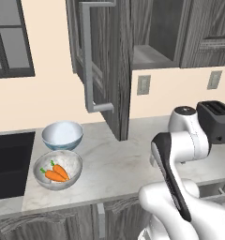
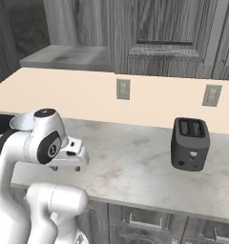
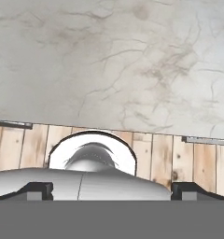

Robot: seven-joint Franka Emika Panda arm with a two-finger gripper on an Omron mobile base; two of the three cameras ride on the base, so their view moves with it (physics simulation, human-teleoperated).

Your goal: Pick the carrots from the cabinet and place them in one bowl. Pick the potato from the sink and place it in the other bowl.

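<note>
Both carrots (image 1: 55,171) already lie side by side inside the mottled grey bowl (image 1: 72,161), which sits on the marble counter (image 1: 119,164) near its front edge, just right of the black sink (image 1: 9,159). The smooth pale blue-white bowl (image 1: 63,134) stands directly behind it, nearly touching, and looks empty. The dark wood-grain cabinet (image 1: 109,56) hangs above the counter with its door swung open toward the robot, the long bar handle (image 1: 87,61) facing forward.

By this layout, the carrot half of the task appears finished; the potato half appears not yet done. The potato cannot be made out in the visible slice of the sink basin, so its exact spot cannot be told.

The gripper (image 3: 111,189) has its two dark finger tips spread wide at the bottom corners of the hand view, with nothing between them. It looks down on bare marble counter and the wooden floor beyond the edge. A dark toaster (image 2: 190,144) stands well to the right.
</note>
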